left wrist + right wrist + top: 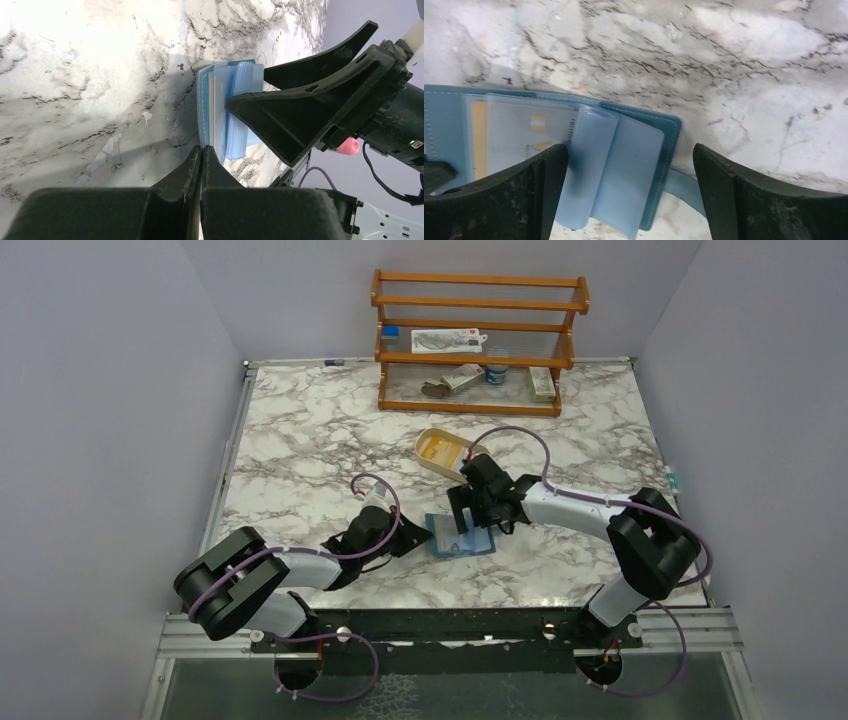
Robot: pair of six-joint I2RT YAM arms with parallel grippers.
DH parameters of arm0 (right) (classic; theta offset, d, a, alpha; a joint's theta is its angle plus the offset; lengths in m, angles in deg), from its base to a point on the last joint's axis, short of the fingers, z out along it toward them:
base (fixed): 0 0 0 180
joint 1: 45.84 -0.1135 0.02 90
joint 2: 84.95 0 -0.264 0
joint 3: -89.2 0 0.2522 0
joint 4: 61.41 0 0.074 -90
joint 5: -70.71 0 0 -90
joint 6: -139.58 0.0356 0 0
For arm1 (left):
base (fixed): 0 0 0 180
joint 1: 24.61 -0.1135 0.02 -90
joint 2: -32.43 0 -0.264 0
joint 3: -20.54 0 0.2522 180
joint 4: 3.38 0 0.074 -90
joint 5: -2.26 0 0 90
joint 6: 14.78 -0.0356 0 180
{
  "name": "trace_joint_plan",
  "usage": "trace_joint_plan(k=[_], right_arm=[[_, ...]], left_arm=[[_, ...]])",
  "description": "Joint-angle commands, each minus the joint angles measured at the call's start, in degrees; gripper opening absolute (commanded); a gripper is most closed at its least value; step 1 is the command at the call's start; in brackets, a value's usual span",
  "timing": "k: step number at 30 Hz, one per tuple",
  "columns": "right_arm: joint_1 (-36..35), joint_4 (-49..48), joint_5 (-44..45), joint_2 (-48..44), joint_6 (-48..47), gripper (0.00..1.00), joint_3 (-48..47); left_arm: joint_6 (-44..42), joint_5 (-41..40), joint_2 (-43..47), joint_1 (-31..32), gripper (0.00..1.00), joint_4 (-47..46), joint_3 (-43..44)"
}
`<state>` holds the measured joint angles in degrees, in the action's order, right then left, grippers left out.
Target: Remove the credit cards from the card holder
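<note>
Closed left end effector point(201, 155) pressing card holder point(634, 165) edge on surface point(300, 440); right end effector point(631, 165) spread wide over it. Credit cards point(519, 135) still slotted; none removed yet.

White-grey marble tabletop point(300, 440). Open teal card holder point(462, 537) lies flat near centre, cards point(519, 135) in its slots. Oval tan tray point(443, 452) (yellow inside) just beyond at 12 o'clock. Wooden shelf rack point(478, 340) stands at the far edge, small items on it.
</note>
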<state>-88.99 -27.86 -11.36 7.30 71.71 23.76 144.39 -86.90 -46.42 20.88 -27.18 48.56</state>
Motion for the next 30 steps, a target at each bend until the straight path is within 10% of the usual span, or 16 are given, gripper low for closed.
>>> trace_joint_plan(k=[1,11,21,30], right_arm=[[0.0,8.6,8.5,-1.4,-2.1,1.00,-1.7],[0.1,17.2,20.0,-5.4,2.3,1.00,-8.3],[0.1,-9.8,-20.8,-16.8,-5.6,1.00,2.2],[0.2,-22.8,-28.9,-6.4,2.2,0.96,7.4]], left_arm=[[-0.5,-2.1,1.1,0.0,0.00,-0.9,0.5],[-1.7,-3.0,1.7,0.0,0.00,1.5,0.6],[-3.0,-3.1,-1.0,0.0,0.00,1.8,0.8],[-3.5,-4.8,-3.4,0.0,0.00,1.8,0.8]])
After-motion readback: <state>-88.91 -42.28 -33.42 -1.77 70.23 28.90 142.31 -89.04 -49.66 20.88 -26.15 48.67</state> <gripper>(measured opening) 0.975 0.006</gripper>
